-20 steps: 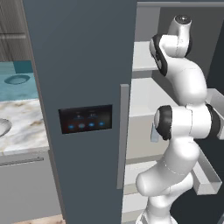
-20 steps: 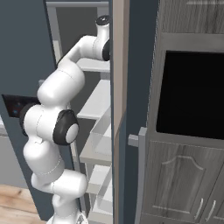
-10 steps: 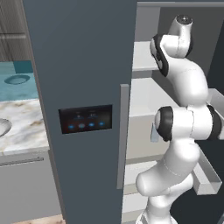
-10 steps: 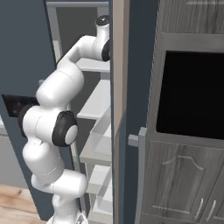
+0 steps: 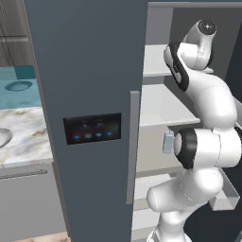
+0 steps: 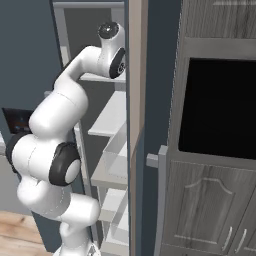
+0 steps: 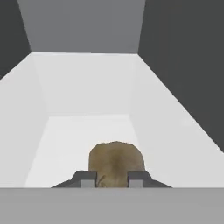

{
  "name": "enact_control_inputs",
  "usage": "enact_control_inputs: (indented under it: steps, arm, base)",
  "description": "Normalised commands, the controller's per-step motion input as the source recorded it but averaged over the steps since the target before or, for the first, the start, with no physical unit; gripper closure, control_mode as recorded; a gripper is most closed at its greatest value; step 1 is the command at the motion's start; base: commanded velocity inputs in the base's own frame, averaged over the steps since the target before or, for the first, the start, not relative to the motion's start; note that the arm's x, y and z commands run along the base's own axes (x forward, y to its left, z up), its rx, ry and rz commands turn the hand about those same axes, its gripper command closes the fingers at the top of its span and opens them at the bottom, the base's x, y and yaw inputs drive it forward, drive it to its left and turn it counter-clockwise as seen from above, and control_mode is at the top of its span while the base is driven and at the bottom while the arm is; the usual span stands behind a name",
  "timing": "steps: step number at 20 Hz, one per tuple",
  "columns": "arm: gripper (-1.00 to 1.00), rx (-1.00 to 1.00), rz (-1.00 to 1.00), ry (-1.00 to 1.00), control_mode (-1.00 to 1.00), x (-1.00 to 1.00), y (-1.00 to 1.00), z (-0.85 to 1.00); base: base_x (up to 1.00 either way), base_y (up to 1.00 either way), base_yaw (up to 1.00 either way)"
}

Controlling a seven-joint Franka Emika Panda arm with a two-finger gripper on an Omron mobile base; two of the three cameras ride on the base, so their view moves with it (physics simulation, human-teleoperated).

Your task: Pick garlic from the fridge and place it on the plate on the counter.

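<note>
Room: rendered kitchen, tall slate-blue fridge (image 5: 85,71) front and centre in the left base view, its open side showing white shelves (image 5: 163,106) at about 3 o'clock.
Desk: marble slab (image 5: 23,137) over at 9 o'clock in the left base view, with a teal patch behind it and a flat oval disc (image 5: 18,86) lying on that patch.
Fridge door: dark panel (image 5: 92,128) with little blue lights, long grey handle (image 5: 133,146) just to its right.
Right side: grey wood cabinets (image 6: 215,215) with a black opening (image 6: 220,107) at 3 o'clock in the right base view.
Arm: white arm (image 5: 203,142) reaching up and into the fridge's upper shelf area, hand end tucked inside.
Garlic: olive-brown lump (image 7: 116,162) sitting on the white shelf floor, at 6 o'clock in the hand view, right at the finger tips.
Jaws: gripper (image 7: 112,180) looks closed in on the garlic, one tip (image 7: 87,179) on each side and touching it, pretty sure it's clamped.
</note>
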Motion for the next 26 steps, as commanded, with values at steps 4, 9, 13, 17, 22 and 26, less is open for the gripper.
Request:
enact_control_inputs:
  steps: [4, 9, 13, 17, 22, 26]
  arm:
    - [1.00, 0.00, 0.00, -0.16, -1.00, -0.54, 0.34, 0.02]
    - [1.00, 0.00, 0.00, -0.04, -1.00, -0.61, 0.18, 0.49]
    - [1.00, 0.00, 0.00, 0.00, -1.00, -0.78, 0.14, 0.48]
    - [1.00, 0.00, 0.00, 0.04, -1.00, -0.98, 0.13, 0.26]
    - [1.00, 0.00, 0.00, 0.08, -1.00, -1.00, 0.22, 0.01]
    - [1.00, 0.00, 0.00, 0.02, -1.00, -1.00, 0.23, -0.01]
  base:
    - [0.00, 0.00, 0.00]
    - [0.00, 0.00, 0.00]
    - [0.00, 0.00, 0.00]
    - [0.00, 0.00, 0.00]
    - [0.00, 0.00, 0.00]
    - [0.00, 0.00, 0.00]
